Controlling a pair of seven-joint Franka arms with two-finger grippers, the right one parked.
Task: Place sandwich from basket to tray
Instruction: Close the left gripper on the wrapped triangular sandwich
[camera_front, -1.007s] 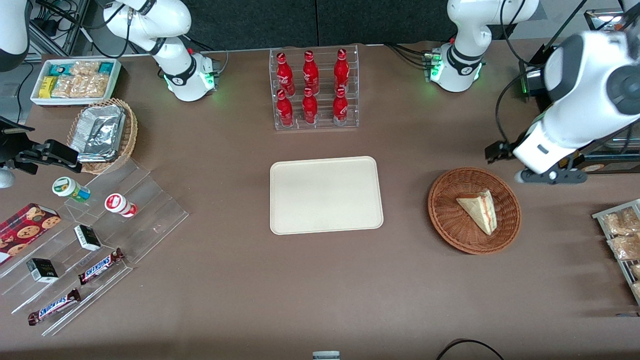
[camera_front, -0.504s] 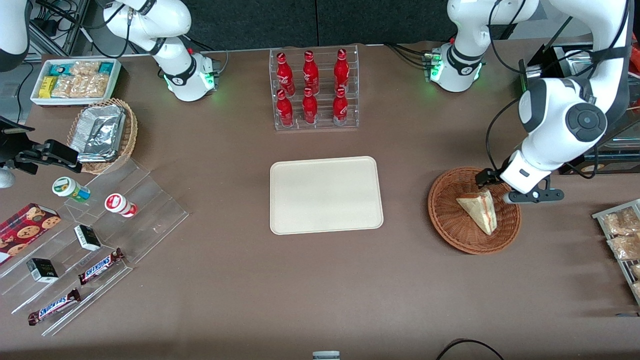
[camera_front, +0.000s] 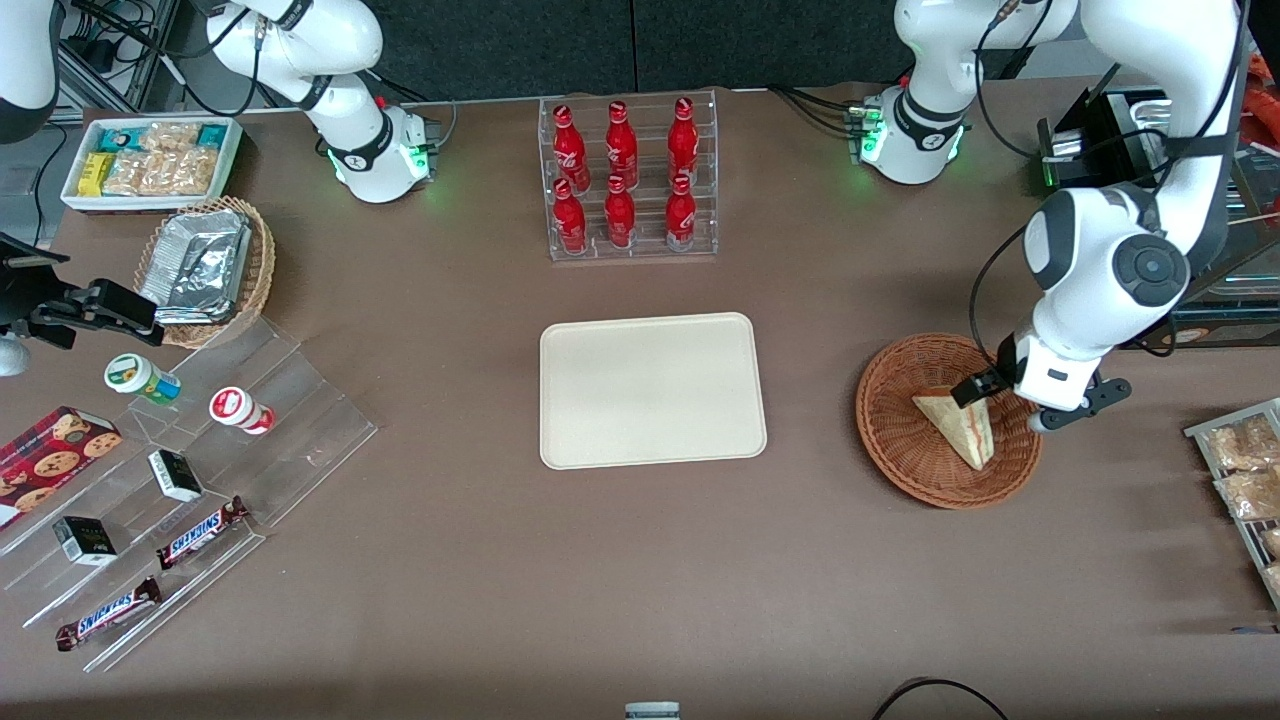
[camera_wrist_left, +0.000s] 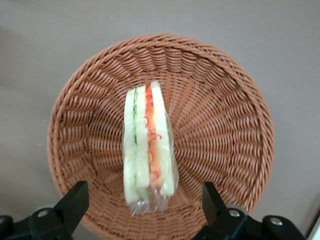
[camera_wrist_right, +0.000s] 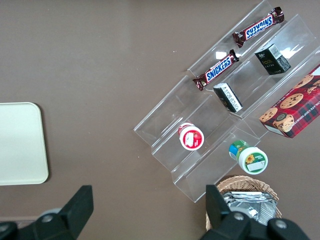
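Dropping closer, end effector (camera_wrist_left: 142, 200) is staying open, straddling the wrapped triangular white-bread sandwich (camera_wrist_left: 148, 145) in the reddish-brown wicker basket (camera_wrist_left: 225, 125) for pickup

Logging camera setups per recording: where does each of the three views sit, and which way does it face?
Front view: high, facing both arms, looking down on the brown table, the flat cream-beige rectangular tray and the left arm's hand over the round reddish-brown wicker basket.
Left wrist view: on the working arm, looking straight down at the triangular white-bread sandwich lying in that basket; open finger tips show.
Right wrist view: on the parked arm, above clear acrylic snack steps.
Front and left wrist views share basket and sandwich.
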